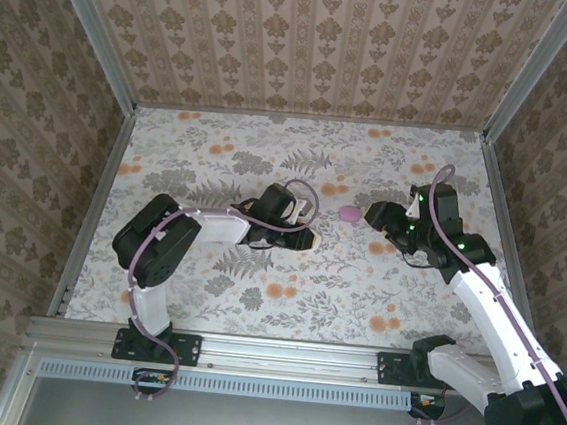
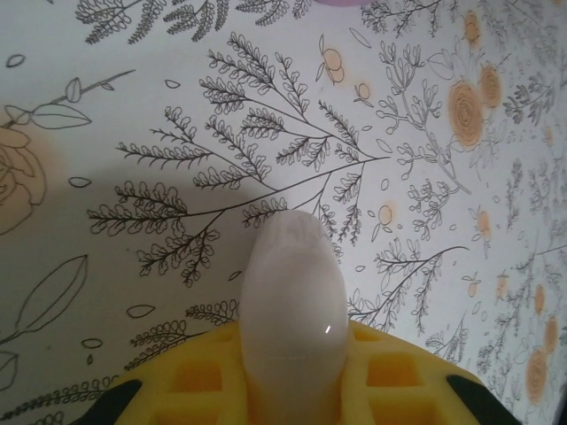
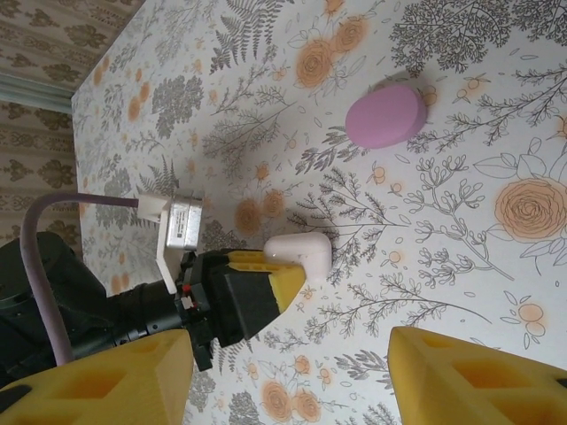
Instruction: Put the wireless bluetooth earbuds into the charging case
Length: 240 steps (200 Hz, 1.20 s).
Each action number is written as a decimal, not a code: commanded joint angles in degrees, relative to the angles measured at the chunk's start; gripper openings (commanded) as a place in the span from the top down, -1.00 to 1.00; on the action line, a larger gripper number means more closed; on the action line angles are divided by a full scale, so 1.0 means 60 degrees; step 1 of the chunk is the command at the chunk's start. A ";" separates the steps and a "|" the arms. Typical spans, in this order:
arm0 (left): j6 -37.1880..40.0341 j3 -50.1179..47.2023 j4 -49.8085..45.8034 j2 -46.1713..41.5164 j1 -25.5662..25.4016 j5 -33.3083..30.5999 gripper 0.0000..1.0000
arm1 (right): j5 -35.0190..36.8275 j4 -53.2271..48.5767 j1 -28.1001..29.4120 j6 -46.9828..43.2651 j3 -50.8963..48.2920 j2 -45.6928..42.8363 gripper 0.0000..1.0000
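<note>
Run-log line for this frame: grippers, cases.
left gripper: jaws shut on white charging case | right gripper: jaws open, empty | pink charging case: closed, lying between the grippers, neither touching it

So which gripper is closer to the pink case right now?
Left. The right gripper is open just right of the pink case in the top view; the left gripper, clamping a white charging case, sits closer, near-left of it.

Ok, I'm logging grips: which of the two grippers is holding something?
The left gripper, shut on a white charging case. The right gripper stands open and empty, with the pink case lying free ahead of it.
</note>
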 commanded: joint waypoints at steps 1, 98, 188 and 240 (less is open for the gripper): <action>-0.0304 0.0231 -0.0835 0.0044 0.0066 -0.0258 0.59 | 0.0223 0.0185 -0.0063 0.0252 -0.0169 -0.0142 -0.24; -0.0694 -0.0011 -0.1272 -0.0393 0.0261 -0.1023 0.15 | 0.0637 0.0070 -0.0157 0.0123 -0.0288 -0.0101 -0.25; -0.0150 -0.1249 -0.1037 -0.2731 0.0452 -0.3427 -0.28 | 0.2948 0.0039 -0.0224 -0.1320 -0.0623 -0.0081 -0.62; 0.1985 -0.3157 -0.0415 -0.6129 0.0932 -0.7759 -0.83 | 0.6660 0.4101 -0.0230 -0.4613 -0.2714 -0.0109 -0.78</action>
